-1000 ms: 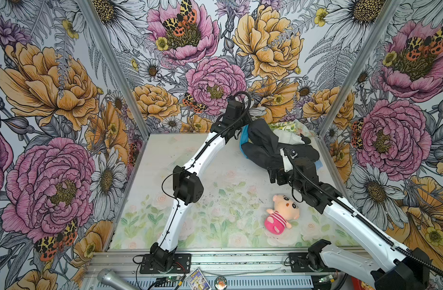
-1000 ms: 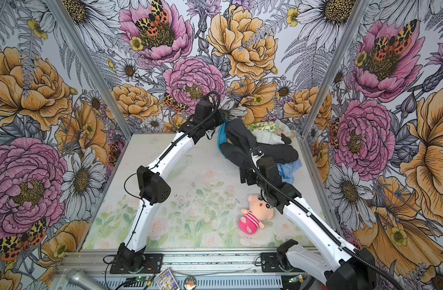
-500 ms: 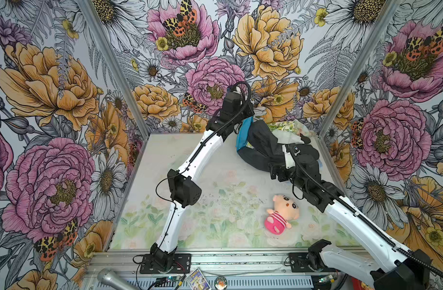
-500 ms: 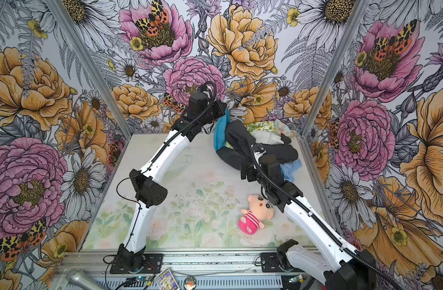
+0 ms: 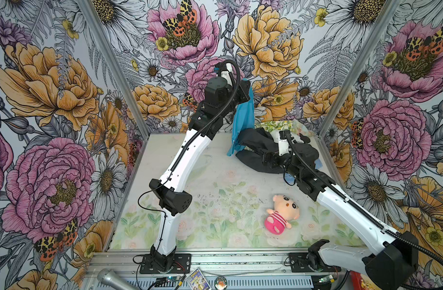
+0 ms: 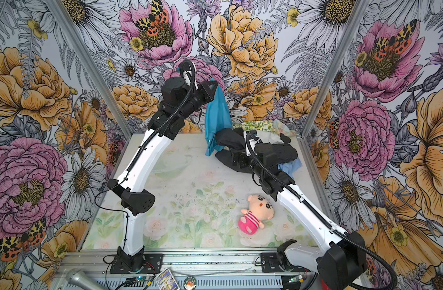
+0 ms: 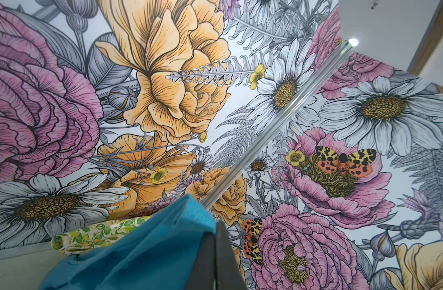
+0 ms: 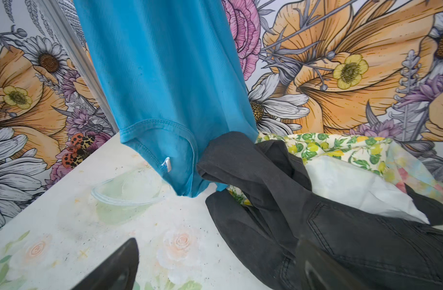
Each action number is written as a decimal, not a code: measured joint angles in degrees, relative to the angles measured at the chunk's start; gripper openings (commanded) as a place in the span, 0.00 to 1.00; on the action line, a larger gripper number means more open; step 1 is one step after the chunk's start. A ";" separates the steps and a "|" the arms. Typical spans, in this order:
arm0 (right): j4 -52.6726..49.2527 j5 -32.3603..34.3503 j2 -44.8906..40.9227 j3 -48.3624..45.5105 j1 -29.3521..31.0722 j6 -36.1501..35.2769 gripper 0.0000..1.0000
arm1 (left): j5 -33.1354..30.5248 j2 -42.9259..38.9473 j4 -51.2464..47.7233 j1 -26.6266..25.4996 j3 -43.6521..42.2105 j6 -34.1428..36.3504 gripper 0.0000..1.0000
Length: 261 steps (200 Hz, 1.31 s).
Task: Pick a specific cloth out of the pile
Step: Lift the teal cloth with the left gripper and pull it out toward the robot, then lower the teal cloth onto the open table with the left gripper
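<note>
**Both top views.** My L gripper (image 5: 246, 91) is up high by the back wall (image 5: 265, 50), jaws pressed together and pinching the top of the cloth (image 5: 243, 120). The cloth hangs as a long teal strip down to the table (image 5: 215, 175). Its lower end meets the surface at the edge of the pile (image 5: 285, 133) nearest the L arm. The pile sits in the far corner on the R arm's side.

**R wrist view.** The cloth (image 8: 165, 75) fills the upper part, w/ hem and a small white tag (image 8: 166, 165) near the bottom. Its tip touches the table, and a fold of the black garment (image 8: 341, 226) lies against its lower edge. Behind the garment are a yellow-green floral cloth (image 8: 328, 145) and a white cloth (image 8: 353, 185). My R gripper (image 8: 215, 266) is well above the table at the pile's near side, jaws spread wide and holding nothing. One finger is over bare table, the other over the black garment.

**L wrist view.** The cloth (image 7: 140, 256) is bunched beside one dark finger (image 7: 223, 251). I can't see its partner.

**Misc.** A pale blue cloth (image 6: 292, 167) pokes out under the R arm. A plush doll (image 5: 282, 213) lies on the table, well apart from the pile.
</note>
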 measured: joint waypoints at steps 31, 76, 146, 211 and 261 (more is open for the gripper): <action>7.26 -3.41 6.47 2.58 3.23 -0.76 0.99 | 0.42 -2.67 0.20 0.20 -0.48 0.81 0.00; 14.67 -6.19 16.55 8.20 7.80 -2.34 0.99 | 0.37 -10.43 0.59 1.51 -8.04 2.69 0.00; 21.00 -6.60 17.05 5.81 11.56 -2.54 0.99 | -1.99 -31.12 1.44 17.33 -27.85 3.82 0.00; 21.09 -5.95 15.30 2.27 12.87 -2.54 0.99 | -1.88 -42.84 1.38 34.95 -39.06 3.61 0.00; 21.14 -4.76 14.10 0.50 12.92 -2.54 0.99 | -0.50 -43.25 1.81 38.29 -43.47 2.54 0.00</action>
